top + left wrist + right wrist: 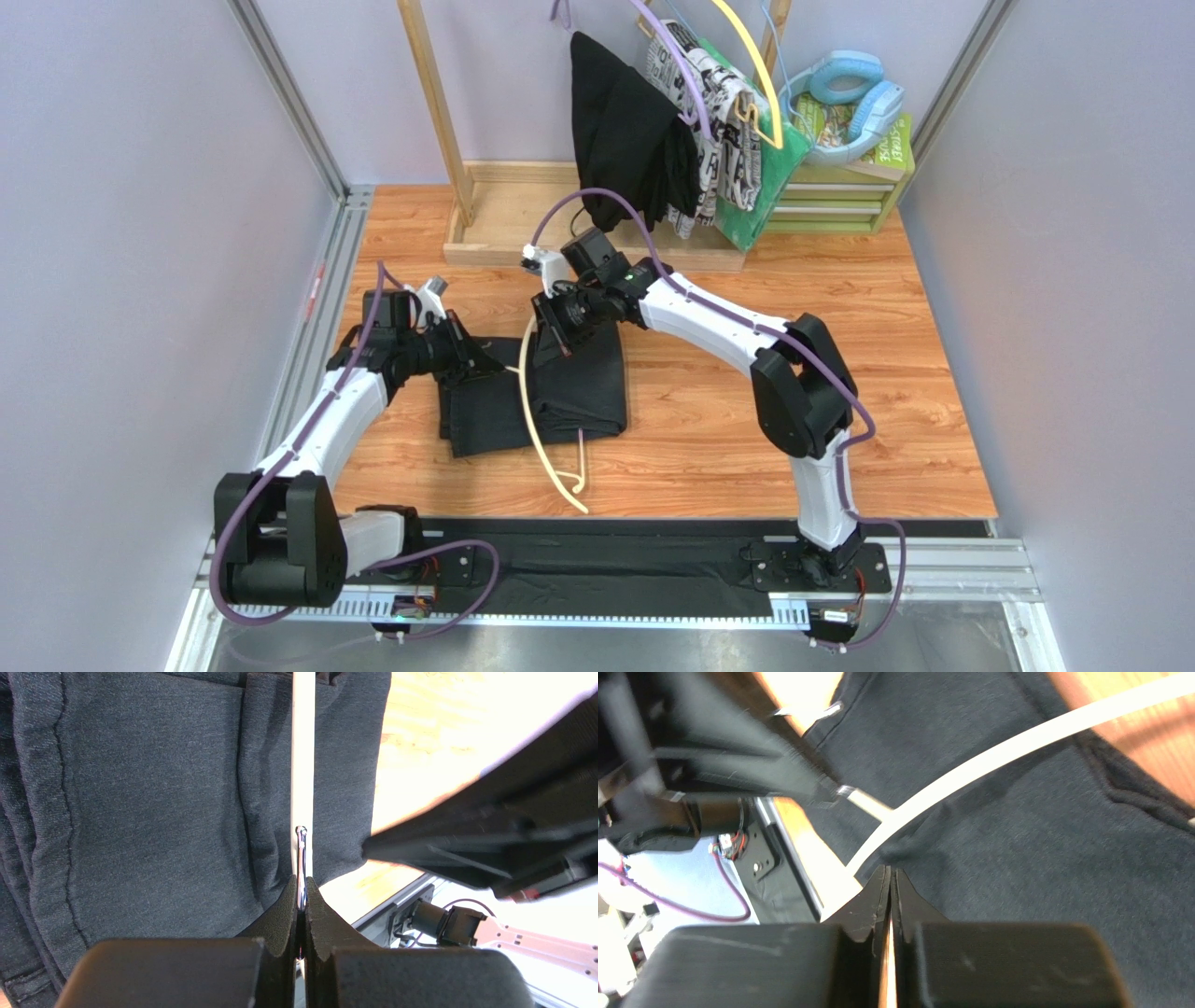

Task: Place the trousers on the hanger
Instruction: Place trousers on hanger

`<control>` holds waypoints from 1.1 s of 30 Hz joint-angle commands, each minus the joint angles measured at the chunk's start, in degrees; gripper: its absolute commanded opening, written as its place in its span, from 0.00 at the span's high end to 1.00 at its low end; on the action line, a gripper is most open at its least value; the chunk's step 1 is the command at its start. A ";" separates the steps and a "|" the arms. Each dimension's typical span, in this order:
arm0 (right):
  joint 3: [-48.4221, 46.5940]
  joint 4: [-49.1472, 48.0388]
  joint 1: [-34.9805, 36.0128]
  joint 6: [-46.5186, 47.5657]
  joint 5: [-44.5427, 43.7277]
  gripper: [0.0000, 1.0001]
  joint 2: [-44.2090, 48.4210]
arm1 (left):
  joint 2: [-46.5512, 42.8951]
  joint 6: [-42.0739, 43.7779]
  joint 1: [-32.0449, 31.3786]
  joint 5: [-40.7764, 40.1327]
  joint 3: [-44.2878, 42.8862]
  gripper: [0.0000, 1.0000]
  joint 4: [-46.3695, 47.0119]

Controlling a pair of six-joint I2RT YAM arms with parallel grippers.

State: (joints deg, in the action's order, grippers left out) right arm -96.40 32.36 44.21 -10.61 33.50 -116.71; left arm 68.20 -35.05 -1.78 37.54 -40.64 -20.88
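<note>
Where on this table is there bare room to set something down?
Bare wood lies right of the trousers, up to the right arm's elbow, and beyond that arm toward the right wall. A narrow strip runs between the trousers and the black mat. Crowded: the left gripper and right gripper at the hanger, and the rack base behind.

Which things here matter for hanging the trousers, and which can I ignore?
In the job:
trousers
cream hanger
left gripper and right gripper, only the left with jaws shut on it

Lying about:
black garment
patterned cloth
yellow hanger
blue headphones
green bag
</note>
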 commanded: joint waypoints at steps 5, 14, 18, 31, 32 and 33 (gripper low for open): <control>5.86 2.36 5.71 1.47 1.75 1.00 -5.28 | 0.00 1.03 0.02 0.08 -3.39 1.00 -1.00; 6.05 4.63 4.32 2.87 1.22 0.80 -1.08 | -0.88 2.35 0.02 -0.98 -5.15 1.00 -5.04; 5.17 7.54 2.47 3.84 -0.45 0.59 5.77 | -0.79 1.56 0.02 -0.98 -5.41 1.00 -4.69; 8.60 -9.68 0.70 -19.00 2.02 0.23 7.20 | 0.44 -4.32 -0.42 -2.64 -8.04 1.00 -5.92; 7.99 -10.21 1.92 -19.36 1.14 0.24 5.71 | 0.44 -4.41 -0.42 -3.17 -8.48 1.00 -7.40; 7.11 -10.73 2.37 -19.71 0.79 0.25 5.09 | 0.18 -4.42 -0.50 -3.61 -8.75 1.00 -7.68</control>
State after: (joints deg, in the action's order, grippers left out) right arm -87.94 30.24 43.94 -21.91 34.81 -109.14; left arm 68.93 -36.27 -1.98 35.20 -45.12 -27.20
